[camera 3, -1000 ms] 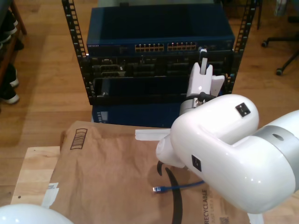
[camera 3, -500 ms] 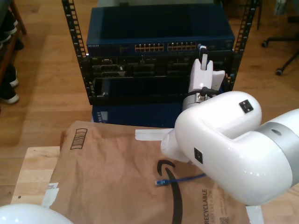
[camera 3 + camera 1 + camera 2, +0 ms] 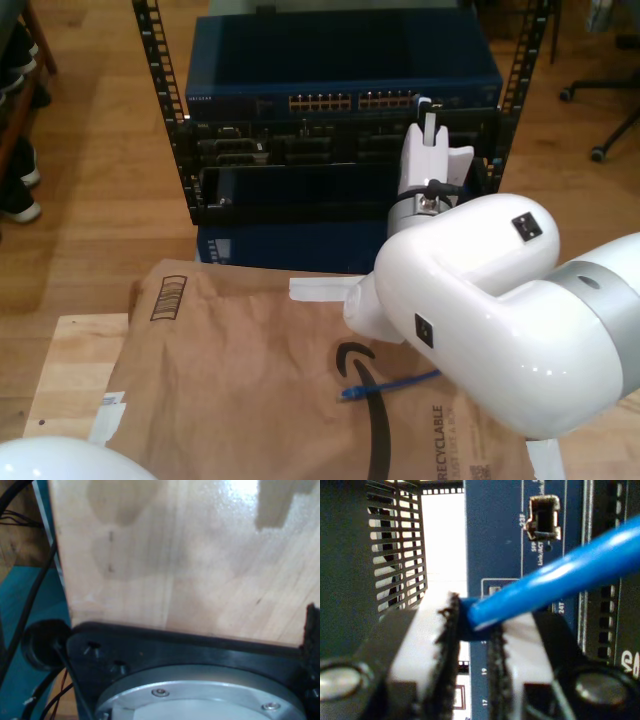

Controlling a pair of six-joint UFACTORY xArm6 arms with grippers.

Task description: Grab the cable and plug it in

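1. The cable (image 3: 555,580) was seen clamped between the pads (image 3: 427,645) of my second gripper (image 3: 472,630), jaws closed on its blue end, with the cord running up and away from them across the second wrist view.
2. Just ahead of the jaws, a blue switch panel (image 3: 505,540) with an SFP slot (image 3: 544,516) and numbered port labels was seen; whether the plug touched a port could not be told.
3. In the exterior view, my second gripper (image 3: 428,125) was held up at the switch (image 3: 340,70) in the rack (image 3: 160,100), near the port rows' end toward the exterior view's right.
4. The cable's free end (image 3: 352,392) was seen lying on the brown paper bag (image 3: 230,380) on the wooden table (image 3: 70,370), its cord trailing under the white arm (image 3: 480,310).
5. A wooden surface (image 3: 175,555) and a black base plate (image 3: 200,645) were seen through the first wrist view; the state of my first gripper's fingers could not be told.
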